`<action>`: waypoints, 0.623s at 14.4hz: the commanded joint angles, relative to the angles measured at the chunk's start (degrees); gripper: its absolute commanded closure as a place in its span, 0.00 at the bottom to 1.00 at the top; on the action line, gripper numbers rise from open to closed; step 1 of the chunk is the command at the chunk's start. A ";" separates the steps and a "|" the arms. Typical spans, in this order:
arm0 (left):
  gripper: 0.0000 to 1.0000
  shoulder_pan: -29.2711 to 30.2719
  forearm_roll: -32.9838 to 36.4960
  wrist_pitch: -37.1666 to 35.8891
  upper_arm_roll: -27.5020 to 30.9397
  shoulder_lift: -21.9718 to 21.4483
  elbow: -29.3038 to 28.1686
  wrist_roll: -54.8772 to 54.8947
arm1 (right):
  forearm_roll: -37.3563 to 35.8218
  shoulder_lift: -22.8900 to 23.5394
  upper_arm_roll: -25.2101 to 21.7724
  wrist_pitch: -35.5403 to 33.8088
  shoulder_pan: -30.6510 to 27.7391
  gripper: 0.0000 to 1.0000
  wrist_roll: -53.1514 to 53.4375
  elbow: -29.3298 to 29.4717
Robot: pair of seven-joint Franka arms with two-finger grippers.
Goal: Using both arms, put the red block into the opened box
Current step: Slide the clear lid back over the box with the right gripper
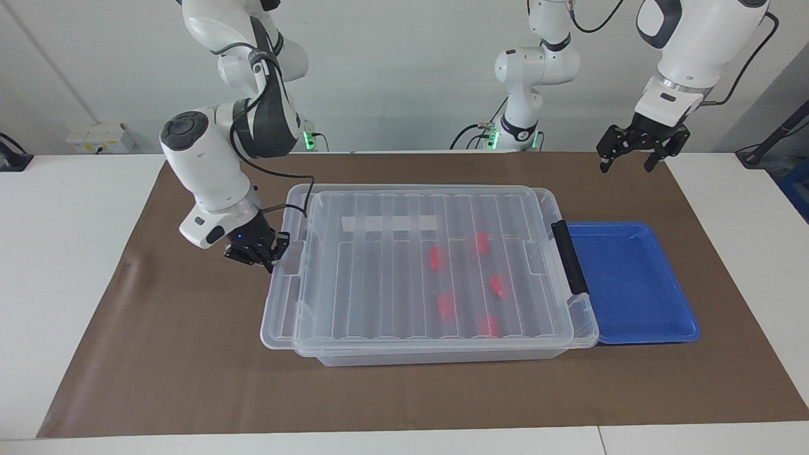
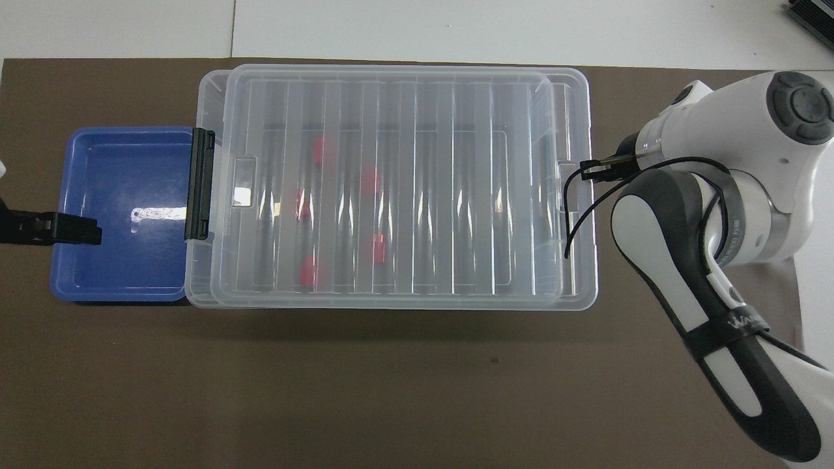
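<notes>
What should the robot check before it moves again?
1. Small red plastic blocks in the large clear plastic box: ok, five inside.
2. Ribbed translucent lid fully over the box: not ok, it overhangs at the right arm's end.
3. Right gripper at the lid's end tab: ok, shut.
4. Left gripper out of the way: ok, open, raised at the left arm's end, empty.
5. Shallow blue tray emptied: ok.

A: Box (image 1: pixel 572 328) clear, lid (image 1: pixel 430 265) translucent with ribbed stripes, handle bar (image 1: pixel 569 256) black. Blocks (image 1: pixel 435 258) bright red.
B: Tray (image 1: pixel 635 284) solid blue. Mat (image 1: pixel 158 366) brown over white table (image 1: pixel 57 253). Arms (image 1: pixel 208 170) white, dark grey bands.
</notes>
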 commanded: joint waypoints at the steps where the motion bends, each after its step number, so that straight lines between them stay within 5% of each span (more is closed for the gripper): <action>1: 0.00 1.11 -1.02 1.09 -0.41 -1.47 -1.71 0.54 | 1.69 -1.12 0.25 1.24 0.81 1.00 0.84 -3.02; 9: 0.00 1.20 -1.02 1.88 -0.32 -0.51 0.22 0.54 | 5.91 -1.21 0.42 1.06 0.81 1.00 1.01 -3.28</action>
